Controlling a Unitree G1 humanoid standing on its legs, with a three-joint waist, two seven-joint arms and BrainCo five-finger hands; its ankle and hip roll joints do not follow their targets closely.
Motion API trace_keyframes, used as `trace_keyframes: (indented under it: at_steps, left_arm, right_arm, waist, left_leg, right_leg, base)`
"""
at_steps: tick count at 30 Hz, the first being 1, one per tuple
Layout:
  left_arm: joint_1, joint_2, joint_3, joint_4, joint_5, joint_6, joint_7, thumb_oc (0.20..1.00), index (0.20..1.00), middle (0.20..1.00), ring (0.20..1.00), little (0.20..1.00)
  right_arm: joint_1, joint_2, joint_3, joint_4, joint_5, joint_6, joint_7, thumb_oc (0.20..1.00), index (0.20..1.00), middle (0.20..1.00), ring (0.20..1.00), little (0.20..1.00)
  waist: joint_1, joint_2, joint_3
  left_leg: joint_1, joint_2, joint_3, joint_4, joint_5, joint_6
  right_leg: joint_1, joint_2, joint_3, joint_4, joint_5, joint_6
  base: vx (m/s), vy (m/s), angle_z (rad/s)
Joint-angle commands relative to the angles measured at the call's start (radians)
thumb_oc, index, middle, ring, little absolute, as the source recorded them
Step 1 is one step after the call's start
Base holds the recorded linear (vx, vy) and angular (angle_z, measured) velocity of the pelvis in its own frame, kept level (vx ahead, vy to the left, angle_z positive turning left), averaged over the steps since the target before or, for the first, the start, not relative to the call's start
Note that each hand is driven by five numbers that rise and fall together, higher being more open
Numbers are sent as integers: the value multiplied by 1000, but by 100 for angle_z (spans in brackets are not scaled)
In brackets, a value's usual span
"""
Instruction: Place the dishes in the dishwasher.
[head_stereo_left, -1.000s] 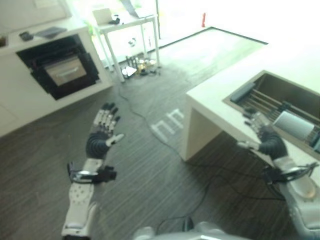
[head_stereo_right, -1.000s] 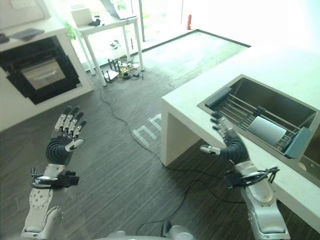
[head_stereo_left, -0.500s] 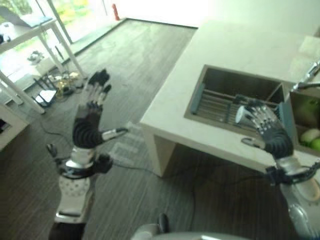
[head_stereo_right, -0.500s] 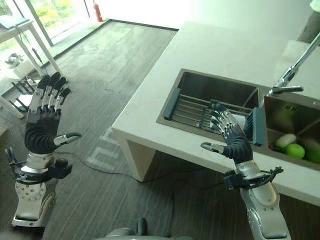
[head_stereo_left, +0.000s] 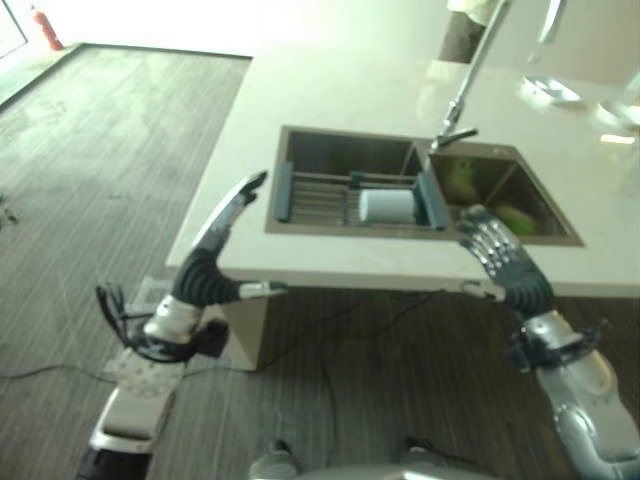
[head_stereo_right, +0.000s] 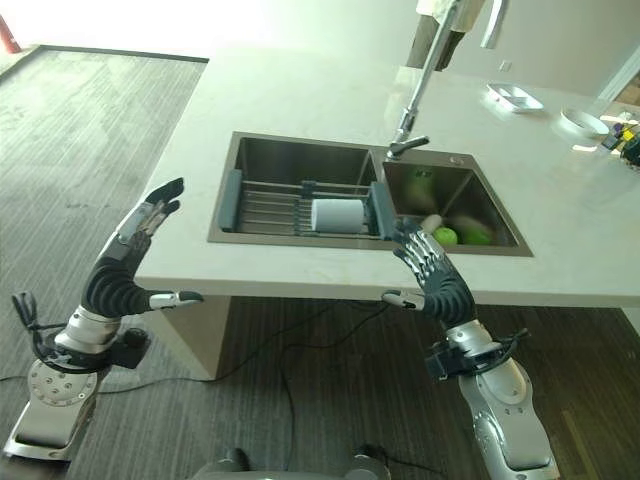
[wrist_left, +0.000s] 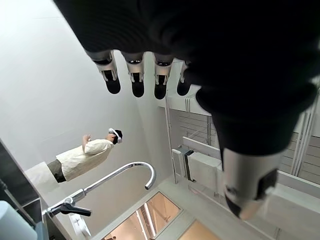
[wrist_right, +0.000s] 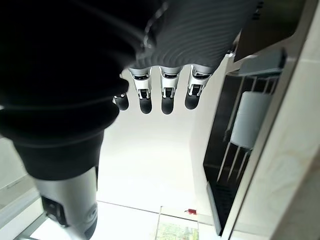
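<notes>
Two hands raised | left hand (head_stereo_right: 140, 235) fingers spread, empty | right hand (head_stereo_right: 432, 275) spread, near sink (head_stereo_right: 262, 160)

- The left hand (head_stereo_right: 135, 255) is raised at the left end of the counter (head_stereo_right: 300, 275), just off its front edge.
- Its fingers (wrist_left: 137, 82) are straight and spread, pointing up and toward the counter; its thumb (head_stereo_right: 185, 297) sticks out sideways. It holds nothing.
- The left arm rises from the lower left, the wrist bent so the palm faces the counter.
- The right hand (head_stereo_right: 430, 275) is raised at the counter's front edge, further right, palm turned away from the robot.
- Its fingers (wrist_right: 167, 97) are straight and fanned upward over the counter's front strip; its thumb (head_stereo_right: 395, 297) points left. It holds nothing.
- The right arm rises from the lower right.
</notes>
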Motion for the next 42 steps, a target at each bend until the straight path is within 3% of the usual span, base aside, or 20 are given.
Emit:
trace_keyframes:
  at_steps: [1,3,6,9,11,13,15,17,20,22,26,28,31,33,37,38,40,42]
  left_arm:
    - [-20,-31,35,-100,-112,3,-21,1000,1000,1000,1000,1000]
    - [-27,-50,23,-95,-261,41,-73,1000,1000,1000,1000,1000]
    - [-13,-86,-1,-99,-361,60,-116,1000,1000,1000,1000,1000]
    - [2,-98,-9,-95,-369,41,-133,1000,1000,1000,1000,1000]
    - [13,-95,-2,-95,-374,30,-137,1000,1000,1000,1000,1000]
    - [22,-107,6,-93,-403,15,-156,1000,1000,1000,1000,1000]
    - [16,-116,5,-85,-414,7,-162,1000,1000,1000,1000,1000]
    - [0,-119,-9,-78,-433,-4,-177,1000,1000,1000,1000,1000]
    - [-43,-137,-41,-66,-445,-5,-205,1000,1000,1000,1000,1000]
    - [-43,-140,-38,-76,-452,-12,-215,1000,1000,1000,1000,1000]
    - [-71,-113,-25,-82,-429,28,-198,1000,1000,1000,1000,1000]
    - [-92,-106,-18,-79,-430,69,-219,1000,1000,1000,1000,1000]
    - [-98,-102,-17,-72,-394,116,-241,1000,1000,1000,1000,1000]
    - [-100,-93,-15,-65,-368,117,-214,1000,1000,1000,1000,1000]
    - [-123,-66,-22,-46,-292,151,-195,1000,1000,1000,1000,1000]
    - [-135,-50,-26,-46,-281,140,-205,1000,1000,1000,1000,1000]
    - [-124,-48,-27,-59,-406,142,-360,1000,1000,1000,1000,1000]
    - [-110,-60,-21,-88,-410,160,-378,1000,1000,1000,1000,1000]
  right_arm:
    - [-30,-17,-41,-87,35,-56,11,1000,1000,1000,1000,1000]
    - [-47,-26,-31,-79,5,-55,-4,1000,1000,1000,1000,1000]
    - [-59,-51,-45,-89,21,-24,-25,1000,1000,1000,1000,1000]
    - [-45,-79,-75,-80,21,-24,-36,1000,1000,1000,1000,1000]
    - [-34,-94,-92,-81,26,-27,-32,1000,1000,1000,1000,1000]
    - [-22,-93,-100,-78,21,-43,-21,1000,1000,1000,1000,1000]
    - [-27,-80,-88,-78,-5,-53,-26,1000,1000,1000,1000,1000]
    - [-23,-66,-80,-84,-60,-64,-48,1000,1000,1000,1000,1000]
    - [-39,-85,-85,-84,-100,-70,-64,1000,1000,1000,1000,1000]
    - [-45,-101,-94,-87,-84,-64,-60,1000,1000,1000,1000,1000]
    - [2,-86,-121,-120,-40,-59,-32,1000,1000,1000,1000,1000]
    - [9,-72,-126,-117,-51,-60,-51,1000,1000,1000,1000,1000]
    - [-6,-36,-109,-105,-50,-48,-42,1000,1000,1000,1000,1000]
    - [-16,-24,-86,-105,-64,-41,-28,1000,1000,1000,1000,1000]
    - [-34,-43,-73,-86,-54,-42,-32,1000,1000,1000,1000,1000]
    - [-30,-63,-93,-84,-20,-54,-22,1000,1000,1000,1000,1000]
    - [-30,-70,-101,-80,-25,-60,-16,1000,1000,1000,1000,1000]
    - [-42,-77,-92,-89,-37,-49,-21,1000,1000,1000,1000,1000]
  waist:
    - [-26,47,-9]
    - [-26,45,-12]
    - [-41,45,-21]
    - [-63,53,-28]
    - [-70,59,-29]
    - [-61,62,-25]
    - [-52,69,-23]
    - [-47,97,-22]
    - [-23,100,-14]
    - [-15,95,-24]
    - [-19,70,-40]
    - [-12,60,-45]
    - [4,57,-45]
    - [8,61,-41]
    - [-7,58,-33]
    - [-22,56,-32]
    - [-36,63,-28]
    - [-40,67,-41]
  left_leg:
    - [93,-71,-159,-71,-70,33]
    - [101,-42,-151,-69,-70,24]
    - [128,9,-130,-53,-61,0]
    - [124,45,-110,40,-66,-29]
    - [103,51,-124,122,-57,-39]
    - [46,24,-166,188,-49,-33]
    - [23,1,-164,114,-53,-26]
    - [17,21,-144,-64,43,-48]
    - [-78,43,-178,-71,115,-73]
    - [-90,47,-176,-71,114,-74]
    - [-61,-3,-174,-71,70,-37]
    - [-57,-34,-182,-71,57,-8]
    - [-49,-70,-186,-71,45,33]
    - [-41,-74,-182,-71,41,42]
    - [-26,-72,-172,-71,33,38]
    - [-18,-70,-177,-71,20,31]
    - [-2,-68,-176,-71,13,29]
    - [15,-75,-182,-71,-2,33]
  right_leg:
    - [27,178,68,4,126,-61]
    - [34,191,63,-8,120,-62]
    - [50,230,73,-14,90,-84]
    - [62,257,77,-12,76,-118]
    - [67,269,83,-6,64,-136]
    - [91,281,81,-10,47,-151]
    - [113,285,72,-17,35,-145]
    - [142,291,54,-24,8,-133]
    - [205,285,45,-36,-32,-136]
    - [228,262,34,-37,-49,-120]
    - [232,207,31,-9,-40,-75]
    - [222,192,33,59,-58,-77]
    - [169,160,27,237,-19,-86]
    - [143,161,23,295,-10,-91]
    - [115,242,20,193,-50,-109]
    - [114,254,34,95,-25,-113]
    - [111,255,75,66,-14,-111]
    - [134,267,89,15,-9,-112]
  base:
    - [131,-460,-38]
    - [161,-509,23]
    - [196,-463,18]
    - [169,-371,17]
    - [135,-213,32]
    - [120,-65,24]
    - [165,123,22]
    - [227,267,21]
    - [195,304,48]
    - [193,458,-5]
    - [142,381,-17]
    - [160,381,-17]
    - [153,350,0]
    - [106,162,-16]
    - [85,-18,-26]
    - [103,-134,-4]
    - [126,-145,9]
    - [120,-116,8]
